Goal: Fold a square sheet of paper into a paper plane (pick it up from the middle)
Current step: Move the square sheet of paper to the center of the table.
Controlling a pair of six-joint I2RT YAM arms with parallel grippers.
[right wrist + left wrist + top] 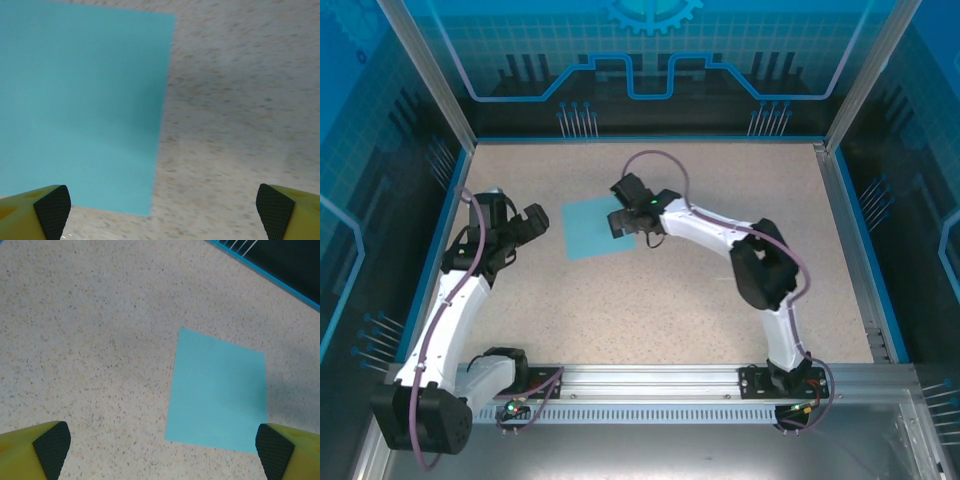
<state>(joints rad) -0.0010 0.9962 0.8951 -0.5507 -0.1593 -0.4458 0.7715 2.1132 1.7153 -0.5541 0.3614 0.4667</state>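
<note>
The square sheet of paper [588, 229] lies flat and unfolded on the speckled table, light cyan and unmarked. My right gripper [625, 222] hovers over the sheet's right edge, open, with nothing between its fingers. In the right wrist view the sheet [80, 105] covers the left half, and the gripper [164, 212] stands above its near right corner. My left gripper [536, 222] is open just left of the sheet, apart from it. In the left wrist view the sheet [217, 390] lies ahead and to the right of that gripper [162, 452].
A blue rim [650, 139] borders the table, with aluminium posts and dark blue walls behind it. A metal rail [650, 378] carrying both arm bases runs along the near edge. Bare speckled tabletop [650, 310] stretches between the sheet and the rail.
</note>
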